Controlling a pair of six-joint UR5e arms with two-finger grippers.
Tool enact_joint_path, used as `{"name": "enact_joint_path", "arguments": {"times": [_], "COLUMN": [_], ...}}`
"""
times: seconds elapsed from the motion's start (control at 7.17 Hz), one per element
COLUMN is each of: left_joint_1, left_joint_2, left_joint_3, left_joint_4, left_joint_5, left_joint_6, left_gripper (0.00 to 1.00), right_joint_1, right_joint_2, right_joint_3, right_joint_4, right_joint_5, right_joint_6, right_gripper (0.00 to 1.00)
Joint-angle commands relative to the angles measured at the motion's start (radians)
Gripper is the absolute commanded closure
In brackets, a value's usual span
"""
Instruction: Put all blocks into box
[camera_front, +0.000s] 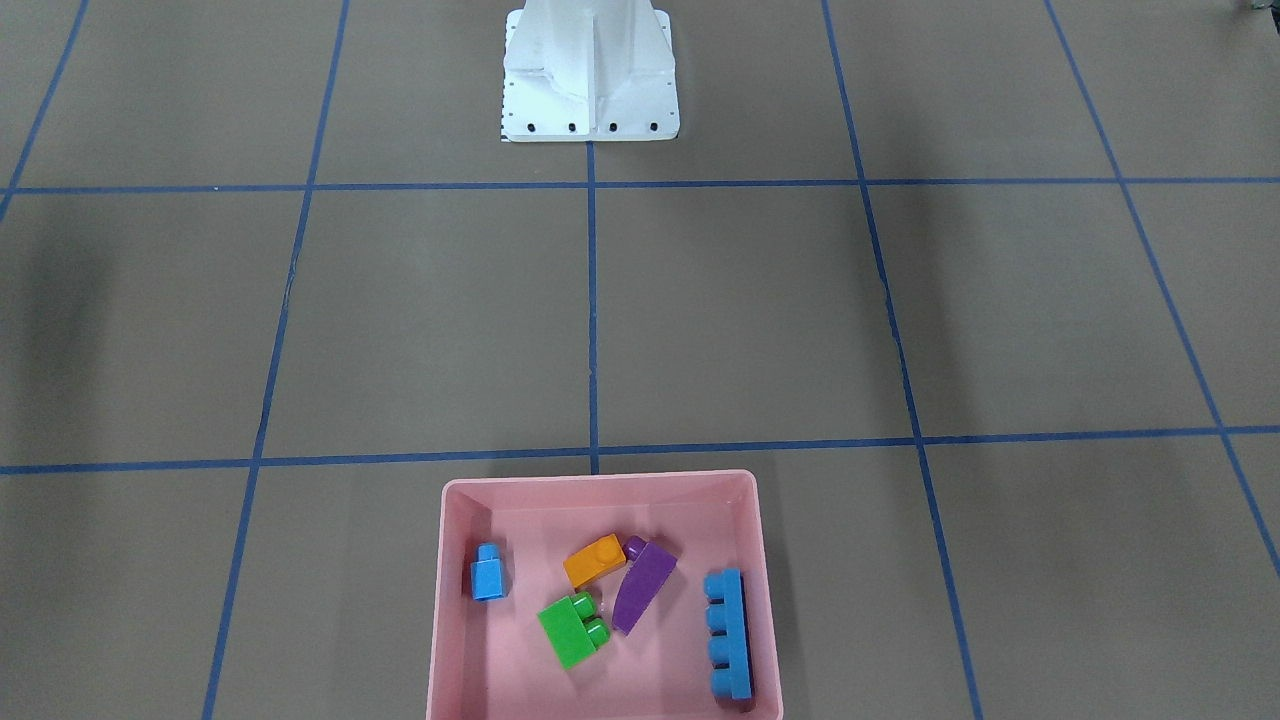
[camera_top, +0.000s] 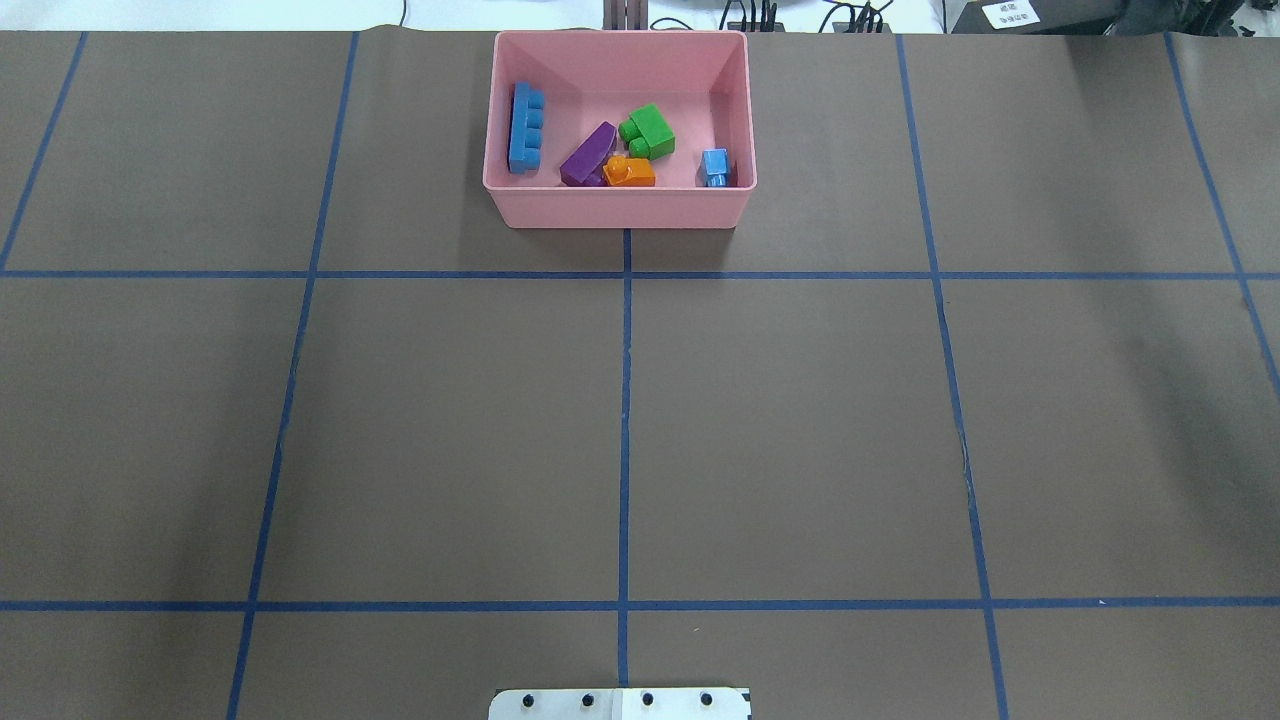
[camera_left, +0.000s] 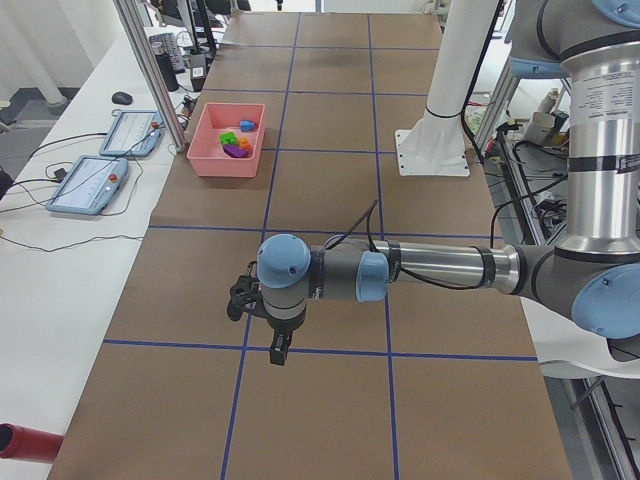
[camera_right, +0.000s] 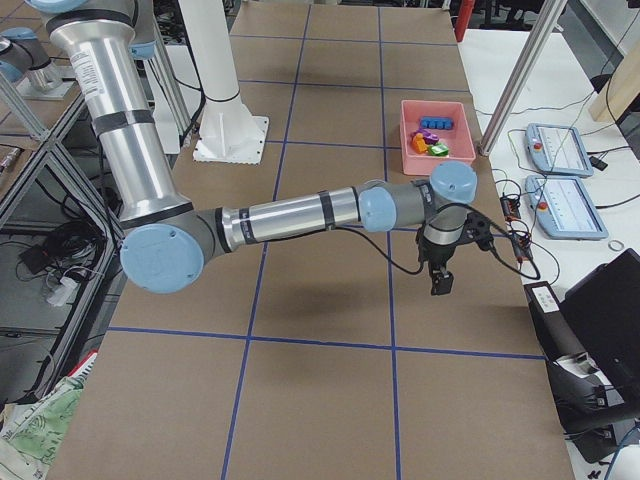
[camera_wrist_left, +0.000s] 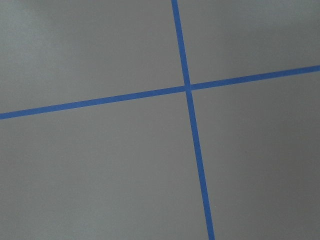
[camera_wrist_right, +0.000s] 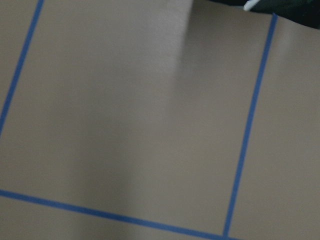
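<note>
A: Where does the box (camera_top: 620, 205) sit?

B: At the table's (camera_top: 450, 430) far edge from the robot, about midway along it. Five pieces lie inside. The long blue block (camera_top: 523, 128) lies along the wall on the robot's left side, and the small blue block (camera_top: 714, 166) is close to the opposite wall.

A: And between them?

B: The purple wedge (camera_top: 588, 157) and the orange block (camera_top: 630, 173) are touching, with the green block (camera_top: 650, 131) just beside them.

A: What about the arms?

B: The left gripper (camera_left: 278, 350) hangs over the table toward its left end, pointing down at the blue tape lines (camera_wrist_left: 187, 87). The right gripper (camera_right: 440, 283) hangs toward the right end. Both are well apart from the box.

A: Is either one gripping anything?

B: No, neither is. They show only in the side views, small and dark, so how wide the fingers stand is unclear.
</note>
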Motion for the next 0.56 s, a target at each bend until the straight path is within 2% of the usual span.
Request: {"name": "enact_joint_path", "arguments": {"times": [0.0, 0.14, 0.42], "left_joint_1": [-0.001, -0.003, -0.006], "left_joint_2": [0.001, 0.006, 0.056], "left_joint_3": [-0.007, -0.022, -0.067], "left_joint_4": [-0.001, -0.001, 0.0], "left_joint_5": [-0.002, -0.005, -0.009], "left_joint_6": [0.001, 0.001, 0.0], "left_gripper": [0.0, 0.0, 0.0], "right_joint_1": [0.045, 0.044, 0.039], "right_joint_2": [-0.25, -0.322, -0.349], "right_joint_3": [0.158, 0.197, 0.234], "right_joint_4": [0.018, 0.018, 0.018], "right_joint_5": [-0.009, -0.009, -0.001], "right_joint_6": [-0.039, -0.028, 0.036], "right_gripper": [0.0, 0.0, 0.0]}}
